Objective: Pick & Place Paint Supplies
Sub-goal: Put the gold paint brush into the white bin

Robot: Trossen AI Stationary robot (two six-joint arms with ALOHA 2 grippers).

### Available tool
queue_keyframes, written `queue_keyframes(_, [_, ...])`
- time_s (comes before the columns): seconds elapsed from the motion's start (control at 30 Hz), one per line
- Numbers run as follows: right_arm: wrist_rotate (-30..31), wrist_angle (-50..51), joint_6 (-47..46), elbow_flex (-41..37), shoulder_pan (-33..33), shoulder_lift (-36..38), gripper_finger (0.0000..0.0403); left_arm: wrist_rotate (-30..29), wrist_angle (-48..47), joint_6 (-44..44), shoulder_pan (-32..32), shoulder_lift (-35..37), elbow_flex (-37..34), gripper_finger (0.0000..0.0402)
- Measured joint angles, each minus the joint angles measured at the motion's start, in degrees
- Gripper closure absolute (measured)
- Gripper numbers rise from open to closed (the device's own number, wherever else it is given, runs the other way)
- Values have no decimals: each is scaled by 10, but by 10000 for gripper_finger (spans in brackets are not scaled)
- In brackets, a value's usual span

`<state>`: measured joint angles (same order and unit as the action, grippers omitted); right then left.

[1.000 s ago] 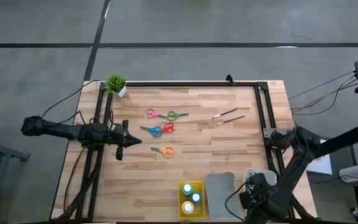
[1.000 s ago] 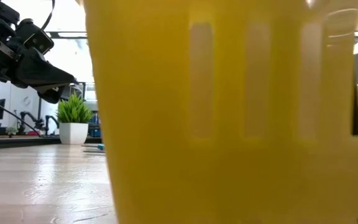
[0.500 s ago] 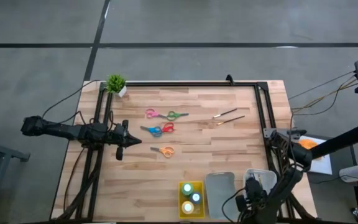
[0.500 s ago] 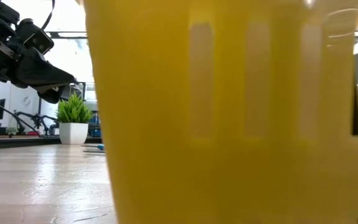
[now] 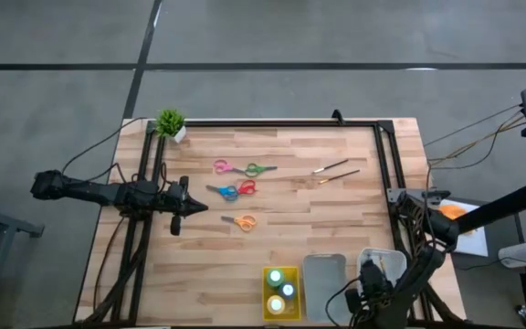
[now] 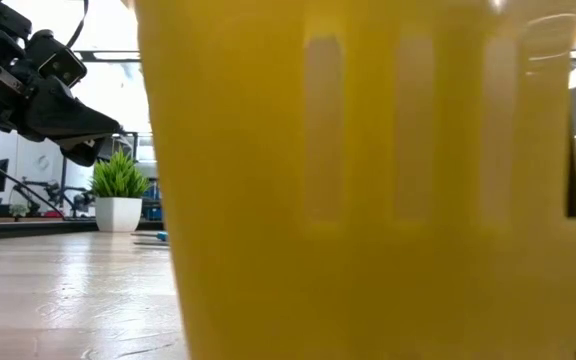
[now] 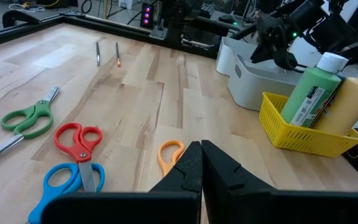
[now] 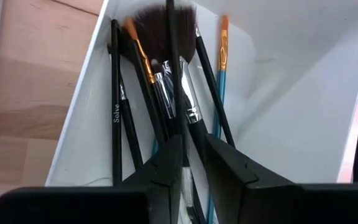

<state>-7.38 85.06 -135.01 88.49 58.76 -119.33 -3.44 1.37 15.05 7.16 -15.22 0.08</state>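
Observation:
My right gripper [image 8: 193, 165] points down into the white tray [image 8: 291, 93] at the table's near right corner [image 5: 379, 272], its fingers a little apart. A thin black brush handle [image 8: 174, 74] runs up between them, among several other brushes [image 8: 151, 68] lying in the tray. My left gripper [image 5: 191, 206] hovers shut at the table's left, just left of the orange scissors [image 7: 169, 155]. Red-and-blue scissors [image 5: 233, 190] and pink-and-green scissors [image 5: 245, 168] lie flat on the table. Two thin brushes [image 5: 336, 169] lie at the far right. Paint bottles [image 5: 281, 292] stand in the yellow tray [image 7: 309, 134]. My right gripper has the thin black brush handle [image 8: 180, 134] between its parted fingers, which come from above, slanting down, and lie along it. The handle runs close to one finger [image 8: 166, 168]; whether it touches, I cannot tell. The brush's far end lies in the white tray.
A grey tray [image 5: 322, 274] sits between the yellow and white trays. A small potted plant [image 5: 171, 123] stands at the far left corner. A black frame rail [image 5: 272, 122] runs along the far and side edges. The yellow tray's wall [image 6: 368, 200] fills the low view.
My right gripper has sunk toward the white tray at the near right corner, then held still there.

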Motion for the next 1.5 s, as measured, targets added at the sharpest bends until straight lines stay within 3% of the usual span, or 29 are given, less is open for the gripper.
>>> queue_keyframes(0.23, [0, 4, 2, 0, 0, 10, 339, 0, 0, 0, 0, 0, 0, 402])
queue_keyframes(0.5, [35, 50, 10, 0, -6, 88, 339, 0, 0, 0, 0, 0, 0, 402])
queue_keyframes(0.7, [96, 49, 23, -35, -9, 162, 339, 0, 0, 0, 0, 0, 0, 402])
queue_keyframes(1.03, [228, 50, 81, -172, -50, 298, 339, 0, 0, 0, 0, 0, 0, 402])
queue_keyframes(1.3, [353, 37, 196, -277, -135, 403, 339, 0, 0, 0, 0, 0, 0, 402])
queue_keyframes(1.5, [380, -39, 434, -326, -233, 466, 339, 0, 0, 0, 0, 0, 0, 402])
